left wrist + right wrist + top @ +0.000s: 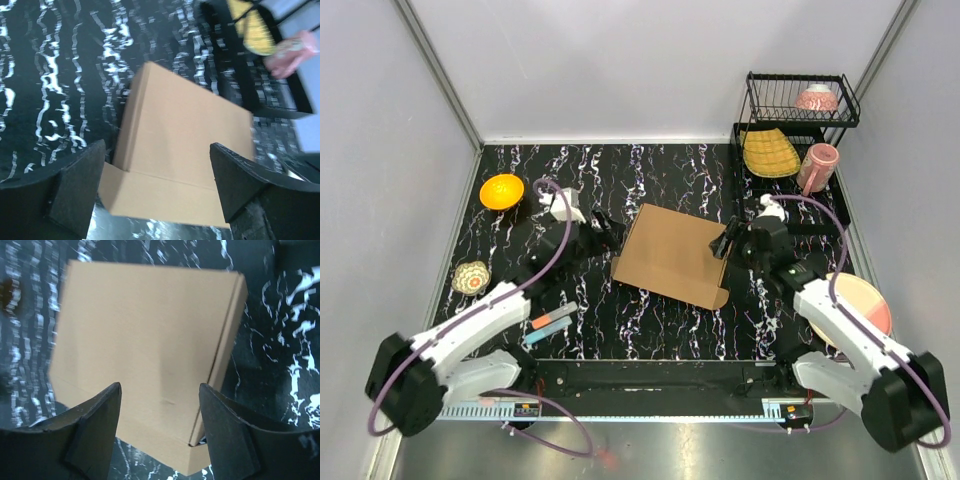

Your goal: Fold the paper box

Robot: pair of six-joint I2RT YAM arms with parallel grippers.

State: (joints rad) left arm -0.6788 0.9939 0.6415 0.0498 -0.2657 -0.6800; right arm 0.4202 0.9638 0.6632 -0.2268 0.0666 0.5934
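Your left fingers [80,192] stand wide open with nothing between them, and the box's [670,255] left edge shows just beyond the pads. Your right fingers [95,432] are also well apart and hold nothing, facing its right edge from the other side. From above, both sets of tips sit close against the cardboard, but you cannot tell whether either pad touches it. The step in hand looks like taking hold of a side to fold or tuck it. Pick one edge at a time, let the other arm pin the panel flat, and close only once a pad is under the lip. Pinching the top sheet alone would probably just drag the whole thing across the worktop [520,180]. The open seam along the right side in the right wrist view is the likeliest place to get a pad in. The box lies flat mid-worktop between the two arms, turned a little so its far edge slopes down to the right. A small tab juts out at the near right corner. It looks wider than deep from above, so its long axis runs left to right.
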